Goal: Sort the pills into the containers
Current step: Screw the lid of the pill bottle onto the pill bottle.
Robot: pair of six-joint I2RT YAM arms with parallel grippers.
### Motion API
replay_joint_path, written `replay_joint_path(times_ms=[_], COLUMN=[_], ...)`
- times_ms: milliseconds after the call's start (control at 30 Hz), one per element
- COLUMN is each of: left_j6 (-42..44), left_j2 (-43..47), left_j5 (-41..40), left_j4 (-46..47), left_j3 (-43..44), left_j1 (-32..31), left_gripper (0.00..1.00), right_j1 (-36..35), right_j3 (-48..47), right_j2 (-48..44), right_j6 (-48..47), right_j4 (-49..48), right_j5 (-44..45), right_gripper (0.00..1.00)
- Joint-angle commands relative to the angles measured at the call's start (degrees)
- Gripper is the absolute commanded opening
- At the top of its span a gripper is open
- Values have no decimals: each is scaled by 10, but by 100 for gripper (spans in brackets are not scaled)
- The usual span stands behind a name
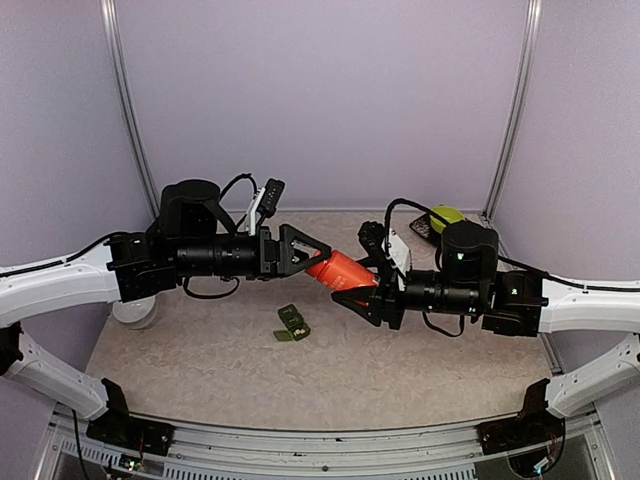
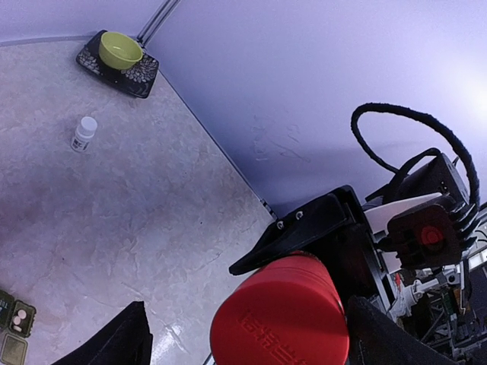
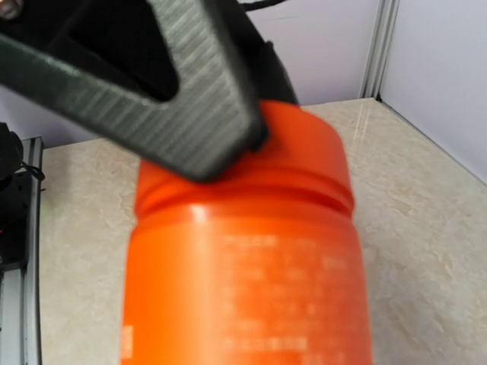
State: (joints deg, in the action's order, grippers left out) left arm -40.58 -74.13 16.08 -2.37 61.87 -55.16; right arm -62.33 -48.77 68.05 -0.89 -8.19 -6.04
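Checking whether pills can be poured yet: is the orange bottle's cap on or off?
On. The right wrist view shows the cap seated on the orange bottle, a seam between them; the left gripper brackets it.

A yellow-green bowl (image 2: 120,49) sits on a dark patterned tray (image 2: 144,77) in the upper left of the left wrist view; a small white bottle (image 2: 84,133) stands upright just below them, apart from the tray; the beige marbled table (image 1: 400,370) is backed by lilac walls (image 1: 320,100); a white round object (image 1: 135,314) lies at middle left of the top external view, partly hidden.
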Motion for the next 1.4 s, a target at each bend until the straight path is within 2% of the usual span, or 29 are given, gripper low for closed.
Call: replay_joint_path(times_ms=[0, 467, 667, 733, 867, 1033, 1233, 1367], left_j6=[-8, -14, 4, 16, 54, 116, 188, 251], left_j2=[-4, -12, -16, -15, -17, -11, 28, 38], left_j5=[25, 75, 87, 91, 112, 155, 206, 224], left_j4=[14, 66, 70, 73, 75, 77, 121, 103], left_j3=[11, -5, -4, -3, 1, -2, -38, -30], left_j1=[7, 10, 9, 5, -5, -11, -14, -21], left_gripper=[83, 65, 45, 42, 38, 36, 36, 36], right_j1=[2, 2, 2, 2, 2, 5, 17, 26], right_j3=[-2, -4, -3, -3, -4, -1, 24, 33], right_j2=[-17, -3, -2, 0, 7, 7, -6, 0], right_j6=[-8, -2, 9, 15, 35, 99, 231, 338], right_j4=[-8, -10, -18, -20, -27, -48, -134, -194], right_j5=[7, 20, 15, 10, -25, -103, -225, -303], right_gripper=[0, 0, 0, 0, 0, 0, 0, 0])
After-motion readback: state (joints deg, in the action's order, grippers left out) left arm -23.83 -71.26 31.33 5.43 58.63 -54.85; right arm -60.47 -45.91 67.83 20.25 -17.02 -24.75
